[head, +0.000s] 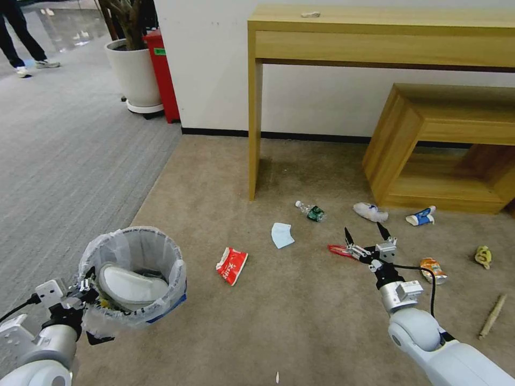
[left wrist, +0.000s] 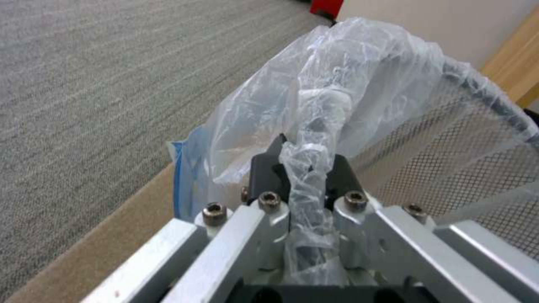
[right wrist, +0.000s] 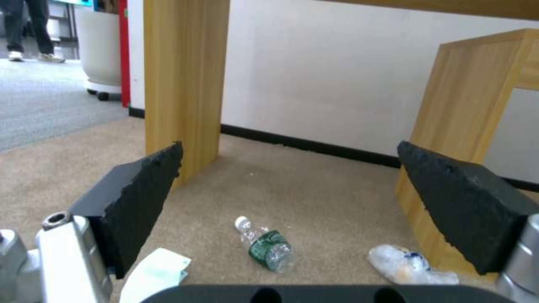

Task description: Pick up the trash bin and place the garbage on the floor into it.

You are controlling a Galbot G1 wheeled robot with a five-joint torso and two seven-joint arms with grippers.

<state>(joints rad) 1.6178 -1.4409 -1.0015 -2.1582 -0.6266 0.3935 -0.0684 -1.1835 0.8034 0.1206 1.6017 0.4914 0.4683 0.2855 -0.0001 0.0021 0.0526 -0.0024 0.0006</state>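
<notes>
Your left gripper (head: 86,287) has its fingers clenched on the bagged rim of the trash bin (head: 134,276), holding it at the lower left of the head view, over the seam between the grey ribbed carpet (head: 59,155) and the tan floor (head: 300,316); a white slipper (head: 131,287) lies inside. Your right gripper (head: 367,234) hangs over the floor with its fingers spread wide and nothing between them, a red wrapper strip (head: 339,250) just beside it. Ahead of it lie the small bottle (right wrist: 264,248) and a crumpled clear bag (right wrist: 407,265). Around it you have the blue mask (head: 282,235), a red packet (head: 232,265), the blue-white carton (head: 421,216), the crushed orange can (head: 433,269), a yellow scrap (head: 483,256) and the wooden stick (head: 492,316). The desk leg (head: 255,128) and a low wooden bench (head: 445,147) stand close behind the litter.
</notes>
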